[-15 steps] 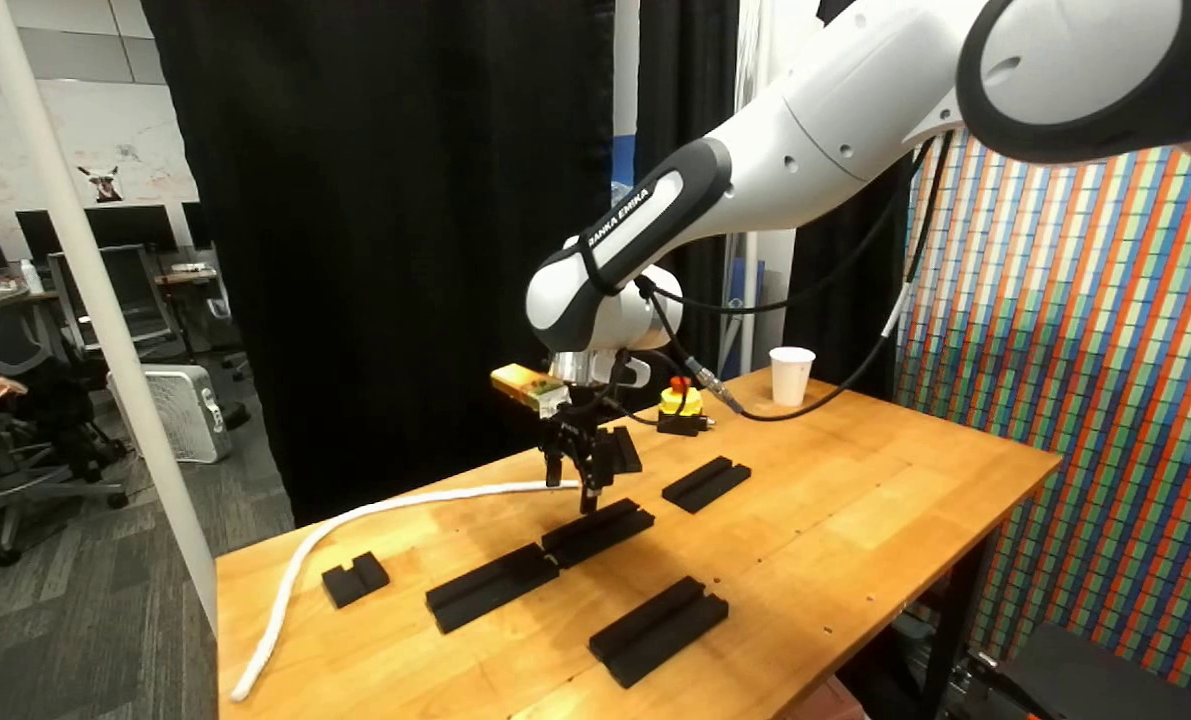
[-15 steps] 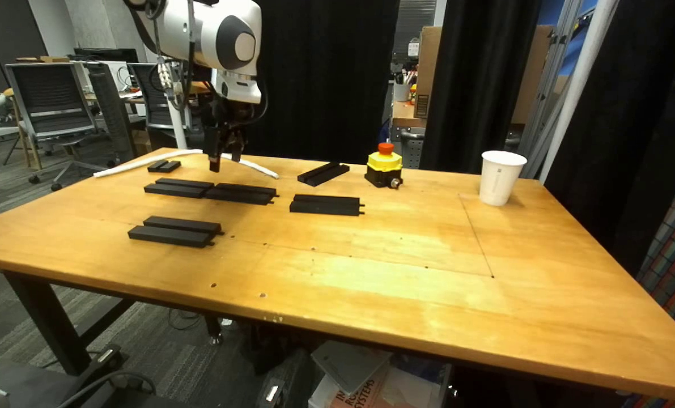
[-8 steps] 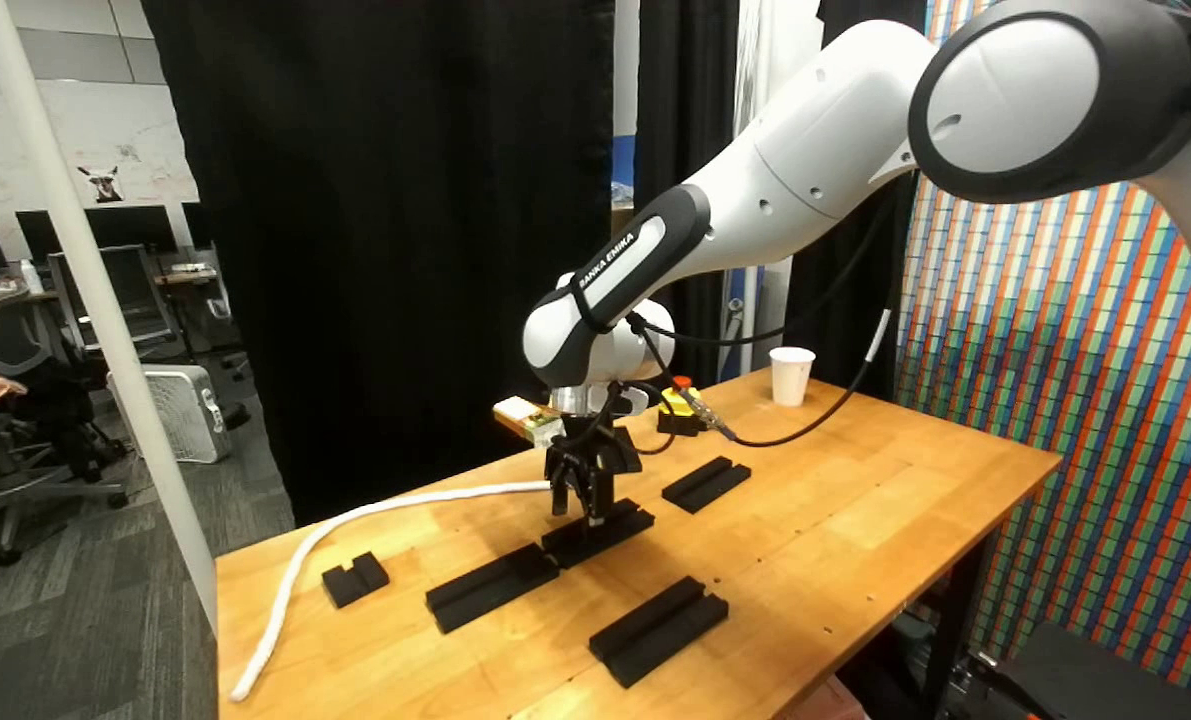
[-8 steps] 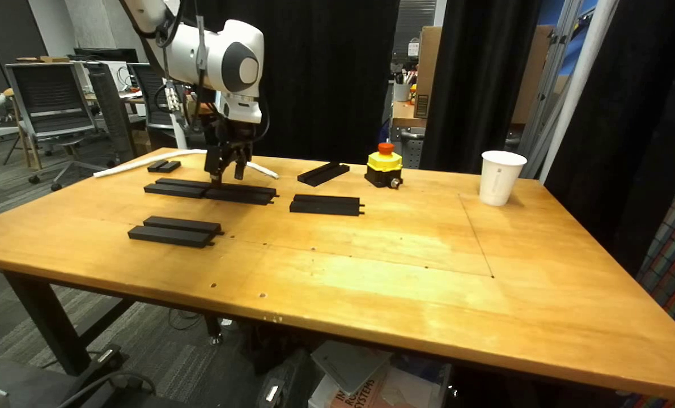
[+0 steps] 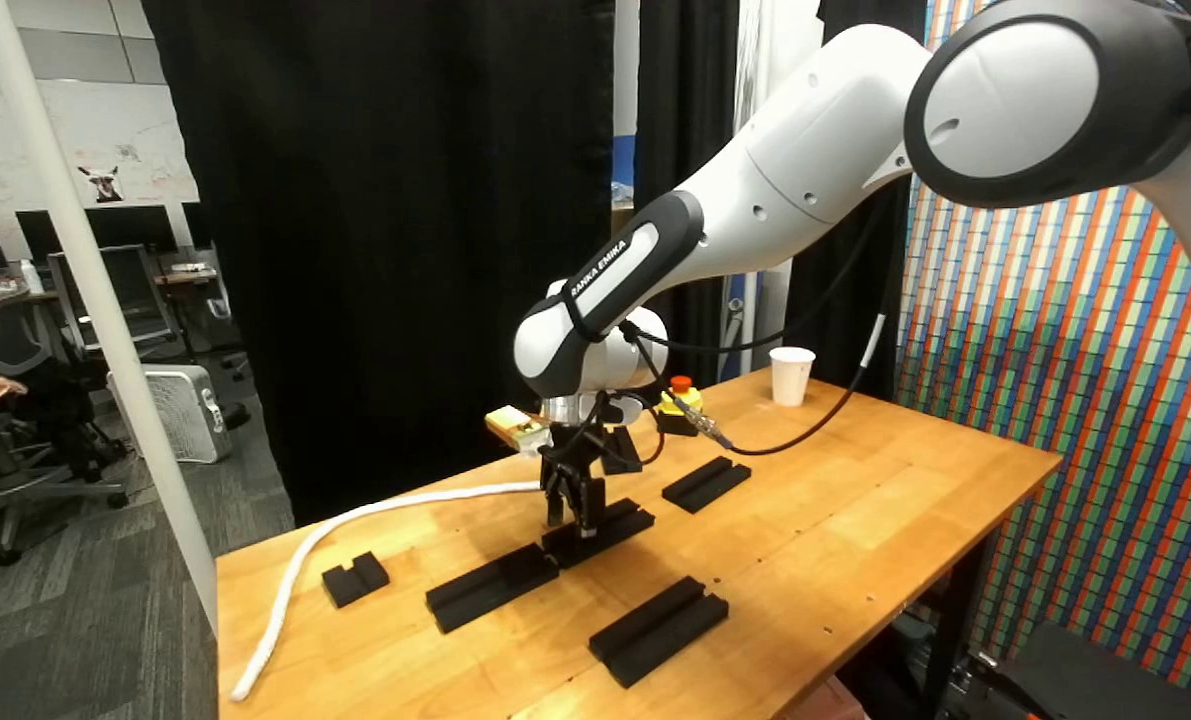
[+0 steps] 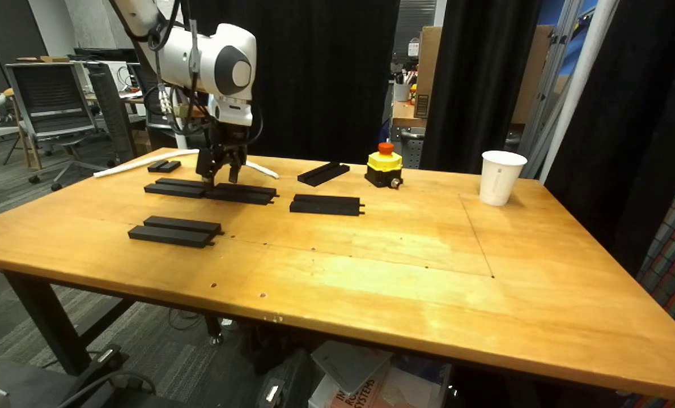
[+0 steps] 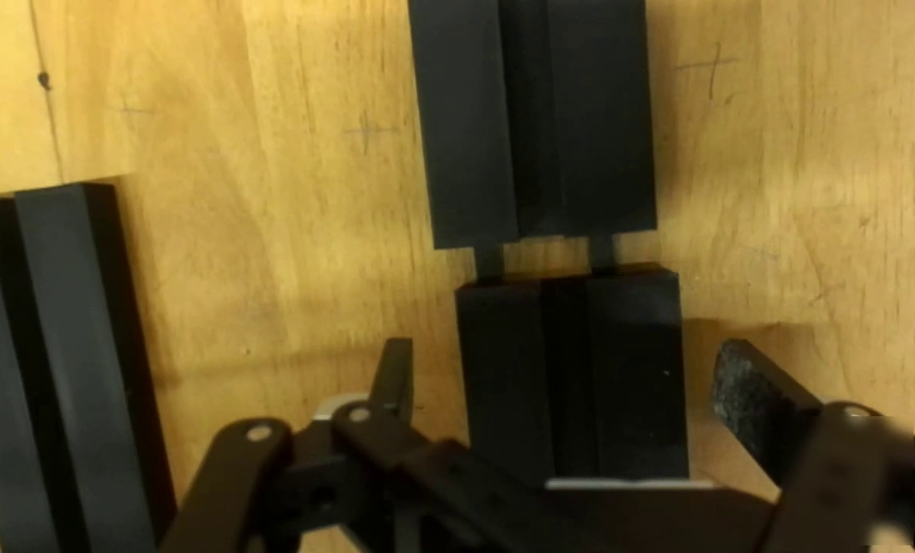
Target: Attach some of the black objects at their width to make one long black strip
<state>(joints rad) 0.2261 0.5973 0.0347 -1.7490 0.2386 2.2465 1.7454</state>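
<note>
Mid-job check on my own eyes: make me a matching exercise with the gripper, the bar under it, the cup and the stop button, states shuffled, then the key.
Things
1. Gripper
2. Bar under the gripper
3. Paper cup
4. Stop button

States
A. red top, yellow body, black base
B. open
C. white, standing upright
D. two prongs crossing a narrow gap to the next bar

Pairs: 1-B, 2-D, 3-C, 4-A

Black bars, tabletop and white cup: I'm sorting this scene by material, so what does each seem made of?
Black bars: probably plastic, matte; smooth, uniform faces and crisp edges, though painted wood is possible.
Tabletop: wood, perhaps clear-coated; grain shows, with soft highlights.
White cup: likely paper, dull finish; plain wall, lipped rim.
</note>
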